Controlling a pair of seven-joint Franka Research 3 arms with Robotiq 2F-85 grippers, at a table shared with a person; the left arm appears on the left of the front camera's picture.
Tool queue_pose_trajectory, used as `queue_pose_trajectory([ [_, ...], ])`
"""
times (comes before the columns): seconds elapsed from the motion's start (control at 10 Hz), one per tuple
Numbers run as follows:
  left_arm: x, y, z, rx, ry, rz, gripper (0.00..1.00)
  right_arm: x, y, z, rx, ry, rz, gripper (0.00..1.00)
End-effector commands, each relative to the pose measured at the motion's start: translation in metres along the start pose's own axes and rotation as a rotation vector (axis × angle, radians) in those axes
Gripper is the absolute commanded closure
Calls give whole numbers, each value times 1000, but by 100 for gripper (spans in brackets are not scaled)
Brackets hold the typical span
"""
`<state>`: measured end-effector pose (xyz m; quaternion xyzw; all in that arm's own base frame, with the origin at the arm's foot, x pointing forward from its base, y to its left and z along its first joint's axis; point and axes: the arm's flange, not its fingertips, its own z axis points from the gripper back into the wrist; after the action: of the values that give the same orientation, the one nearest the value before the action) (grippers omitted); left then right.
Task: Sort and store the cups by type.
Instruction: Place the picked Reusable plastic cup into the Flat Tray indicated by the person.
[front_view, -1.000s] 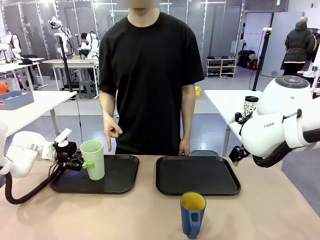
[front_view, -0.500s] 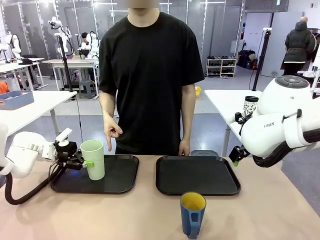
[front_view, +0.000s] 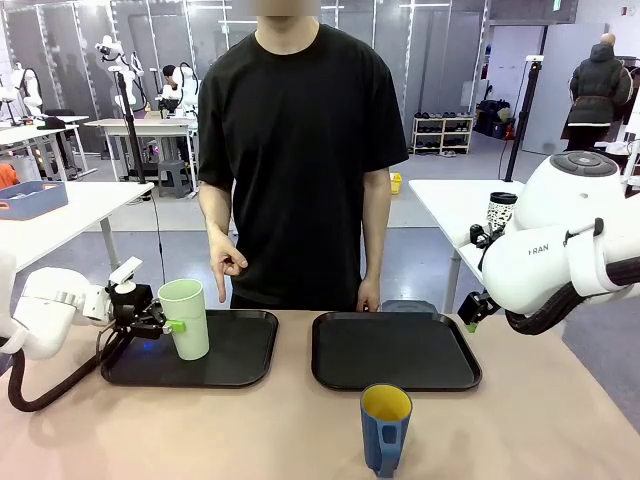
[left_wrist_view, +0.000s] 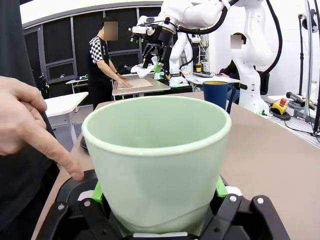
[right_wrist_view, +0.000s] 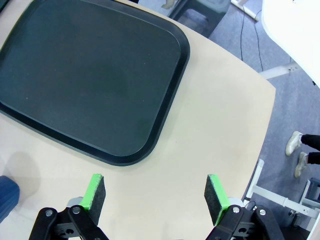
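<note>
The pale green tumbler stands upright on the left black tray. My left gripper is shut on it from the left. In the left wrist view the tumbler sits between the green pads, which lie against its walls. The dark blue mug with its yellow inside stands on the bare table near the front edge; the left wrist view shows the mug farther off. My right gripper hangs open over the table, beside the right tray. A blue edge of the mug shows at its left.
A person stands at the far side of the table, one hand pointing a finger down over the left tray, close to the tumbler. The right black tray has nothing on it. A white speckled cup sits on another table behind.
My left arm's body has drifted slightly left. The tumbler and the gripper on it have barely shifted. The right arm and the mug are still.
</note>
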<state>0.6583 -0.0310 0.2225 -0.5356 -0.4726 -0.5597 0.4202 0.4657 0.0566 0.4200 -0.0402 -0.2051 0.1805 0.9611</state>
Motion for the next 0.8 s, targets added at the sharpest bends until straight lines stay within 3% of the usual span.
queue_pose_trajectory([
  [0.0,-19,6,1,0,5,39,7,0,0,-1,1,0,-2,0],
  [0.1,-18,6,-1,3,14,55,0,0,0,-1,1,0,-2,0],
  [0.7,-13,3,9,22,22,54,0,0,0,-1,1,0,-2,0],
])
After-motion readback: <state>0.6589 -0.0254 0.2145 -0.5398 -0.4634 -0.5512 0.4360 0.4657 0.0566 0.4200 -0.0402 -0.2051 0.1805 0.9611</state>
